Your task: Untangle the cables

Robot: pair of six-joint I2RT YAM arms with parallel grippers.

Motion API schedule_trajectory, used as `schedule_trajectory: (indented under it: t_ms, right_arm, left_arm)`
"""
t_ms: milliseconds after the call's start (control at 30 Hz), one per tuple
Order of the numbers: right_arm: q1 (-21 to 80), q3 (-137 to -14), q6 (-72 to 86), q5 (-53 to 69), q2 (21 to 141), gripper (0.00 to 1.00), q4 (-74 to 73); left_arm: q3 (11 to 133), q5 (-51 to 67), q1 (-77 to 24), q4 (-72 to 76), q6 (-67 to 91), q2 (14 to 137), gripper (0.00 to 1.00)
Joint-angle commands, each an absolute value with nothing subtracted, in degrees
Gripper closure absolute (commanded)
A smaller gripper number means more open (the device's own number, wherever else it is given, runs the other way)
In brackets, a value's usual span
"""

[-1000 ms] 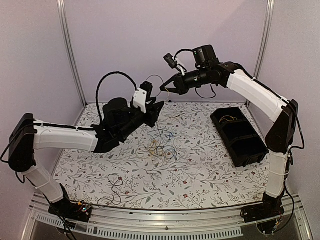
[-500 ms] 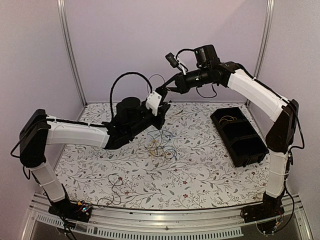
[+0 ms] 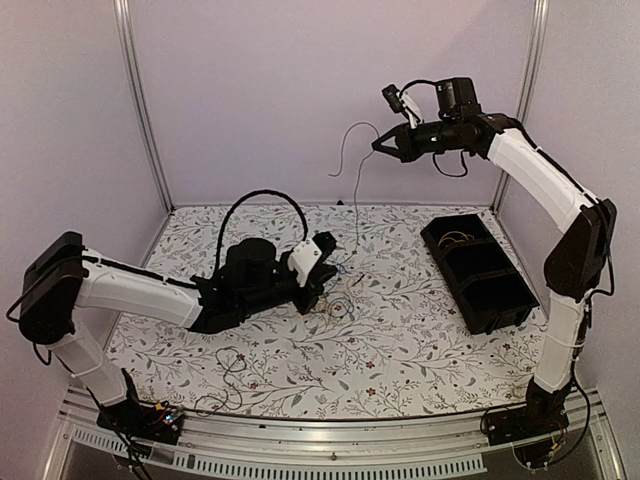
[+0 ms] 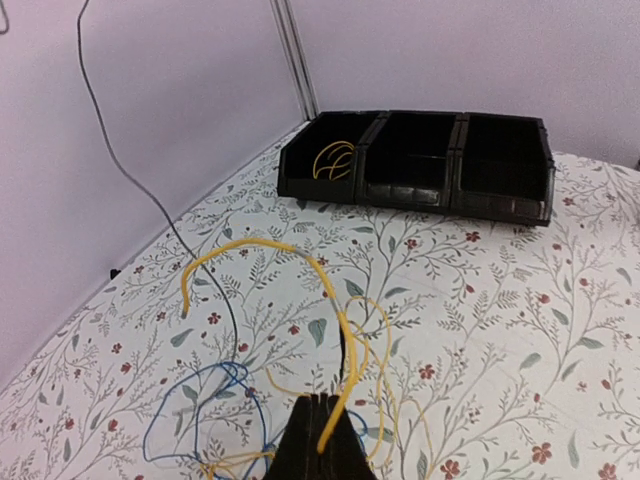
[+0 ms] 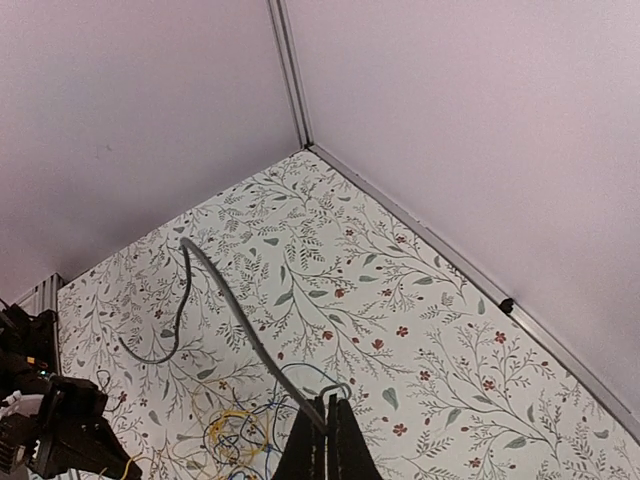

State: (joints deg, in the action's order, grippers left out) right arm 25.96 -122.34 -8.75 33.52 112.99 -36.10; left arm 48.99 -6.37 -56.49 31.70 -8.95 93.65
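Observation:
The cables (image 3: pixel 338 298) lie as a small tangle of yellow, blue and dark wires mid-table. My left gripper (image 3: pixel 324 276) is well above the table near the tangle. In the left wrist view my left gripper (image 4: pixel 322 402) is shut, and a yellow cable (image 4: pixel 330 290) runs into its tips. A blue loop (image 4: pixel 205 385) lies beside it. My right gripper (image 3: pixel 381 148) is high near the back wall, shut on a grey cable (image 3: pixel 356 200) that hangs down to the tangle. The right wrist view shows that grey cable (image 5: pixel 235 310) leaving my right gripper (image 5: pixel 329 402).
A black three-compartment bin (image 3: pixel 478 270) stands at the right, with a yellow coil (image 4: pixel 333 160) in one end compartment. A loose dark wire (image 3: pixel 230 368) lies near the front left. The left arm's thick black hose (image 3: pixel 262 198) arches above its wrist.
My right gripper rose and moved right, drawing the grey cable up out of the tangle. My left gripper dropped toward the tangle and shut.

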Motion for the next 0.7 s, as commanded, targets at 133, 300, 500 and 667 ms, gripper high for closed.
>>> schedule_trajectory:
  t_ms: [133, 300, 500, 667]
  right_arm:
    - [22.3, -126.6, -15.0, 23.9, 103.9, 1.00, -35.2]
    - [19.3, -127.1, -17.8, 20.9, 101.6, 1.00, -35.2]
    - [11.7, -122.2, -18.4, 21.2, 96.9, 1.00, -35.1]
    - [6.8, -112.6, -19.5, 21.7, 90.6, 1.00, -34.1]
  left_arm:
    - [39.1, -5.7, -57.6, 31.8, -0.1, 89.8, 1.00]
    - [40.0, -5.9, -57.6, 31.6, 1.0, 91.2, 1.00]
    - [42.4, -6.2, -57.5, 30.0, 1.2, 91.9, 1.00]
    - [43.9, -6.5, -57.5, 28.6, 0.4, 92.2, 1.00]
